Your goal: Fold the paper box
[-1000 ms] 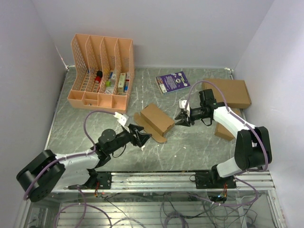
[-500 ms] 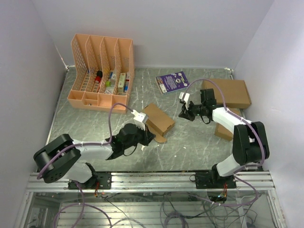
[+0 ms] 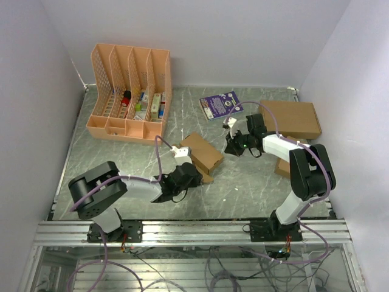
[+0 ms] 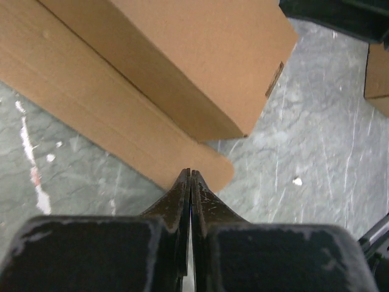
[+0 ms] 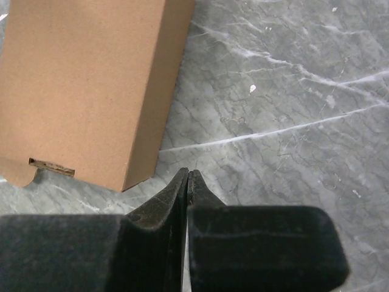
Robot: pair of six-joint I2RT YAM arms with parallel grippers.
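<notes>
Paper box [image 3: 203, 152] between left gripper [image 4: 191, 175] (jaws closed, tips seemingly at its edge) and right gripper [image 5: 187, 175], closed on nothing.

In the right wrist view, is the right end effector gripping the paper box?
No: the right end effector has its fingers pressed together with nothing between them, over the table, beside the paper box.

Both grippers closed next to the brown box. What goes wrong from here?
1. The left gripper is shut with its tips at the edge of the flat rounded flap of the plain brown cardboard paper box. A push may slide the box rather than fold it.
2. The right gripper is shut over the grey marbled table beside the box's end, holding nothing, so the box looks unbraced.
</notes>
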